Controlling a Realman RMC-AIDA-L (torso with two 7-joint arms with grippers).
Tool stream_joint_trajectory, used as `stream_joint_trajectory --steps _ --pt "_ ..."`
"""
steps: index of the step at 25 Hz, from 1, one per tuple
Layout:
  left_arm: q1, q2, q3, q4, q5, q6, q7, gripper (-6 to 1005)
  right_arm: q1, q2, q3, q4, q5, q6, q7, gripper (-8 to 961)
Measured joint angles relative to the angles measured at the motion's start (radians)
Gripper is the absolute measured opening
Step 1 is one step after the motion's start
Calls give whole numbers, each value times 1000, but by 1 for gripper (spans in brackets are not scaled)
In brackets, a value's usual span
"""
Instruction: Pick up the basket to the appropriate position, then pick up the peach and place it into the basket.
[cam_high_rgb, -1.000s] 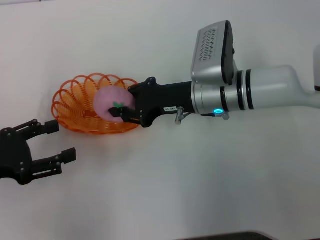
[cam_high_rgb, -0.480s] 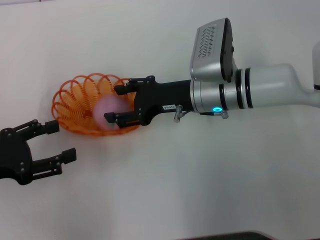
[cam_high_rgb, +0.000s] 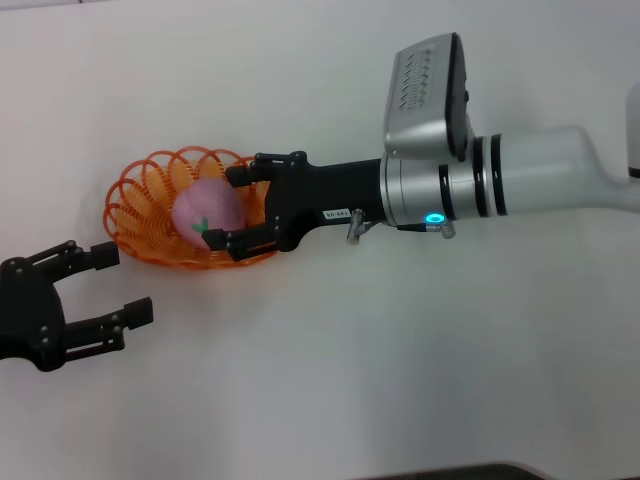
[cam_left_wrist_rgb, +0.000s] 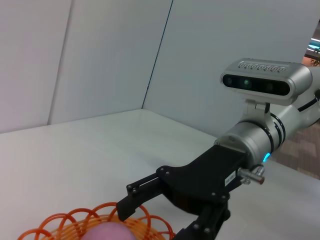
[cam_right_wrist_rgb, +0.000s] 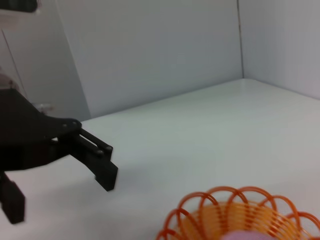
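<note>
The orange wire basket (cam_high_rgb: 140, 205) sits on the white table at the left. The pink peach (cam_high_rgb: 203, 208) lies inside it, green leaf mark facing front. My right gripper (cam_high_rgb: 226, 208) is open at the basket's right side, one finger on each side of the peach and not clamping it. My left gripper (cam_high_rgb: 122, 284) is open and empty, just in front of and left of the basket. The left wrist view shows the right gripper's fingers (cam_left_wrist_rgb: 145, 192) over the basket rim (cam_left_wrist_rgb: 75, 220) and the peach (cam_left_wrist_rgb: 107, 234). The right wrist view shows the basket (cam_right_wrist_rgb: 240, 212) and the left gripper (cam_right_wrist_rgb: 60, 192).
The white table (cam_high_rgb: 330, 380) spreads out in front and to the right. My right arm (cam_high_rgb: 520, 185) reaches across the middle from the right. White walls stand behind the table (cam_right_wrist_rgb: 150, 55).
My right gripper has opened and let go of the peach. The peach has settled into the basket, a little further left. The left gripper has not moved.
</note>
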Motion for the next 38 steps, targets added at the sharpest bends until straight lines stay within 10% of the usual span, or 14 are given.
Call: stream_joint_trajectory --steps 8,20,28,38 --pt "0 0 0 0 0 2 0 848 -127 -35 -25 -350 -54 -274 364 943" --pt "10 0 -11 2 0 16 4 847 -242 -96 30 -859 -539 -490 736 938" --pt "9 0 -25 3 0 15 6 847 -435 -28 183 -760 -368 -497 307 929" --pt "3 3 -25 4 0 3 8 847 -474 -32 260 -485 -293 -427 34 928"
